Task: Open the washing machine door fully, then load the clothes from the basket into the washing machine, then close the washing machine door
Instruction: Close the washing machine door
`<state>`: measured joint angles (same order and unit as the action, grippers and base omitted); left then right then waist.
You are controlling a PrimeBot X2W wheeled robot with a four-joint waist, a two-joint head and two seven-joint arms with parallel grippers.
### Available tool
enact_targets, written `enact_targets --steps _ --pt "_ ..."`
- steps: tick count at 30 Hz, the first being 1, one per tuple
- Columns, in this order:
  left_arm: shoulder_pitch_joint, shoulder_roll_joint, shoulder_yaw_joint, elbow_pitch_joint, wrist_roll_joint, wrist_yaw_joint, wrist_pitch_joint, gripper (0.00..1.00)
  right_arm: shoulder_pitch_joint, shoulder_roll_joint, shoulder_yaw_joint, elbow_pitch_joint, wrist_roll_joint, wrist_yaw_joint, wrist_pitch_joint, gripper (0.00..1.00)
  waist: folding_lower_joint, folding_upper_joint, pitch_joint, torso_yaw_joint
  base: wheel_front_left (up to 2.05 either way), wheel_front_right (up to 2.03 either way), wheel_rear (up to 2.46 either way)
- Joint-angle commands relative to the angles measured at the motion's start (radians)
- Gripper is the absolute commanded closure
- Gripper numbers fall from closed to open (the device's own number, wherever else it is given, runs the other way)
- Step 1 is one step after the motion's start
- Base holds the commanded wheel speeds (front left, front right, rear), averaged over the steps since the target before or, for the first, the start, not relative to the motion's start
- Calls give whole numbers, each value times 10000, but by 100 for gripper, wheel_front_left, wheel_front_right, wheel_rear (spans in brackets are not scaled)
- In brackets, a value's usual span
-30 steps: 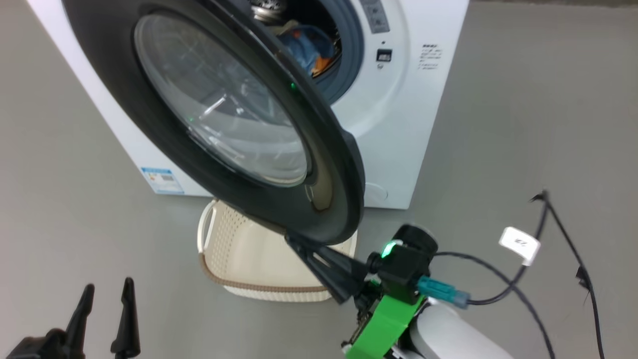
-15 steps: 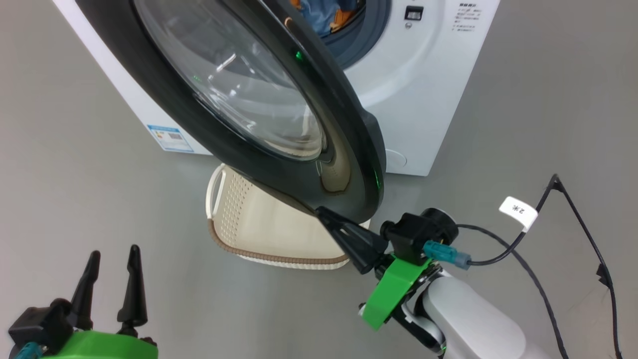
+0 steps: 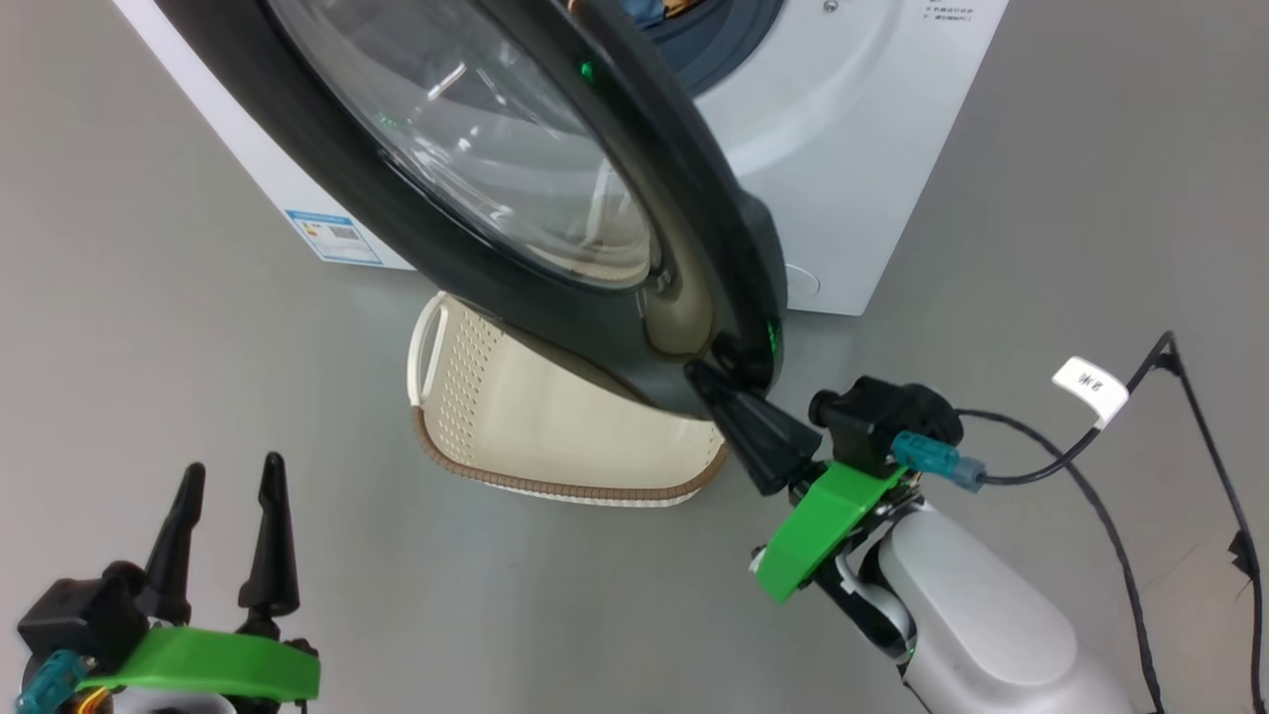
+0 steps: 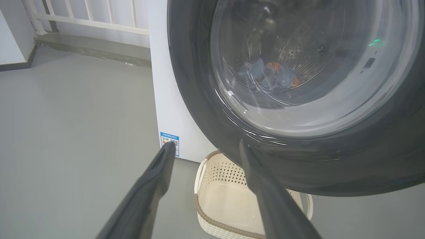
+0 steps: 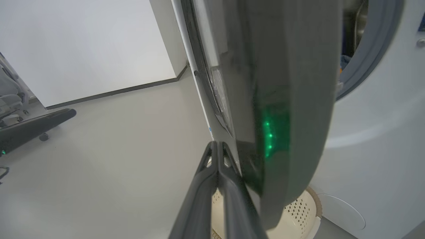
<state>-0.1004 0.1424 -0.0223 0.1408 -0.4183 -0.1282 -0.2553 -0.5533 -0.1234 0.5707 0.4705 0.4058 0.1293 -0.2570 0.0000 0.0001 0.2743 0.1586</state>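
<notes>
The washing machine door (image 3: 476, 169) stands part-open, swung out from the front of the washing machine (image 3: 843, 178). It hangs over the basket (image 3: 555, 488), which sits on the grey floor (image 3: 149, 327) right below the door's bottom rim. The clothes (image 4: 265, 74) lie in the drum behind the door.

Right gripper (image 3: 706, 377): the arm comes in from the door's lower right w/ the pale forearm angled up toward it. Its fingers are pressed flat together w/ nothing between them. The tips sit at the door's lower edge & look to touch it.

Left gripper (image 3: 233, 468): well apart from the door, off to its lower left, fingers pointing up, spread wide, holding nothing.

Views: the left wrist view looks through the door glass, so the steel drum & the blue-and-orange clothes show there, plus a white railing (image 4: 83, 16) far left of the door. The right wrist view sees the door edge-on, w/ green light dots (image 5: 269, 136) reflected on its glossy rim & the closed fingers just beside that rim. The head view adds a black cable (image 3: 1041, 461) running off the right wrist, w/ a white tag (image 3: 1089, 385), to the right of the door.

Writing: the blue label sticker (image 3: 332, 236) sits low on the machine front, left of the door, print too small to read. The tag has dark marks, not legible.
</notes>
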Motion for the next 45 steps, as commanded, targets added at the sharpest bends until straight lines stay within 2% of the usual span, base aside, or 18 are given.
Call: enact_targets --steps 1,21,38,45 --pt "-326 244 335 -248 -111 -25 -65 0 -171 176 -33 -216 -115 14 -48 100 0 -1 63 -13 0 0 0" --pt "-928 193 -60 -456 -101 -25 -65 0 -1069 -161 -1797 -453 -493 14 -48 100 0 -1 803 225 0 0 0" --pt "-1873 42 -685 -719 -276 -25 -65 0 -2947 -660 -3149 -65 -844 14 -48 100 0 -1 1981 919 0 0 0" --pt "-2096 -30 -858 -848 -277 -25 -65 0 -3567 -809 -3288 230 -1180 14 -48 100 0 -1 2338 1117 0 0 0"
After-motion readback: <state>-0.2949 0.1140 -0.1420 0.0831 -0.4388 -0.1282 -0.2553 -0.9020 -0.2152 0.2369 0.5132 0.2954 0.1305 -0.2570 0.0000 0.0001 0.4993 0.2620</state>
